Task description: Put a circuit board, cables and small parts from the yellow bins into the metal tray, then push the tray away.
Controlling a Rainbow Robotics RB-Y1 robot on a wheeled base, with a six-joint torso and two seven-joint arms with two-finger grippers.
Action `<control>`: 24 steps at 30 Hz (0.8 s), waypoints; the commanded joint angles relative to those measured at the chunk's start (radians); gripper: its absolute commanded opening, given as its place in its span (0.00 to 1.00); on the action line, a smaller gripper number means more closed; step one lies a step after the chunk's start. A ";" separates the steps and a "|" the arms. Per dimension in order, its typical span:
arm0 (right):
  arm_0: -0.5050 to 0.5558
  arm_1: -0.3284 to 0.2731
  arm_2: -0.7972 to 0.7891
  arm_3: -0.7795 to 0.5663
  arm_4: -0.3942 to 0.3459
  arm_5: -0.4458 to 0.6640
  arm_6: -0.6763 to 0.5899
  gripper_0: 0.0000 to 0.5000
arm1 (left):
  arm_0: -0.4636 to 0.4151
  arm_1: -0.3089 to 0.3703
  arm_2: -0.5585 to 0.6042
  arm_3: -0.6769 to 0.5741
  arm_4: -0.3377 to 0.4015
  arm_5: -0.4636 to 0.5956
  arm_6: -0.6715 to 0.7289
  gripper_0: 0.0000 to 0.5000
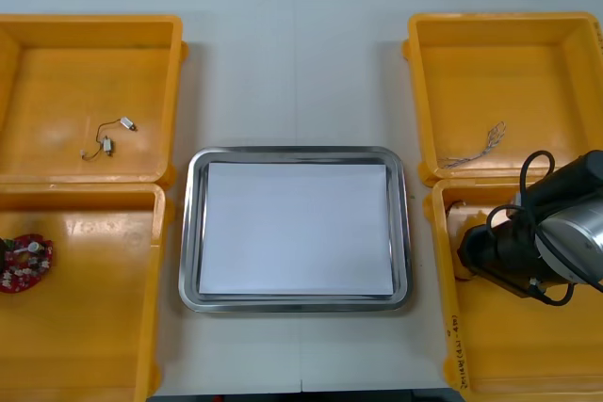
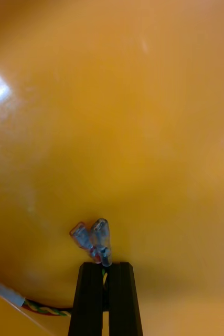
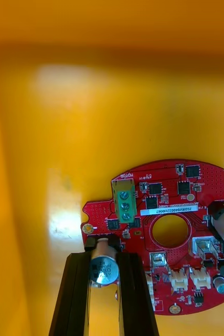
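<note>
Right hand (image 2: pixel 106 265) pinches the cable (image 2: pixel 94 239); left hand (image 3: pixel 105 257) pinches the circuit board (image 3: pixel 167 207) (by its silver can (image 3: pixel 104 269)). The tray (image 1: pixel 188 233) lies between them, near the tabletop's (image 1: pixel 301 72) middle.

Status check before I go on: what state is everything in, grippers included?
Board: in the near left bin, gripped near its edge.
Red-yellow cable: pinched behind its connectors.
Left gripper: shut on the board.
Right gripper: shut on the red-yellow cable.
Tray: white inside, nothing in it.
Twisted cable: loose in the far right bin.
Small parts: loose in the far left bin.
</note>
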 commanded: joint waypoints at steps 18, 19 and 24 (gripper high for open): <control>0.085 -0.291 -0.158 -0.117 -0.154 0.147 0.154 0.00 | 0.156 -0.010 0.035 -0.279 0.051 0.151 0.066 0.00; 0.095 -0.294 -0.166 -0.117 -0.154 0.143 0.166 0.00 | 0.160 -0.010 0.032 -0.279 0.051 0.148 0.066 0.00; 0.200 -0.296 -0.243 -0.117 -0.164 0.072 0.281 0.00 | 0.180 -0.010 -0.014 -0.278 0.043 0.094 0.066 0.00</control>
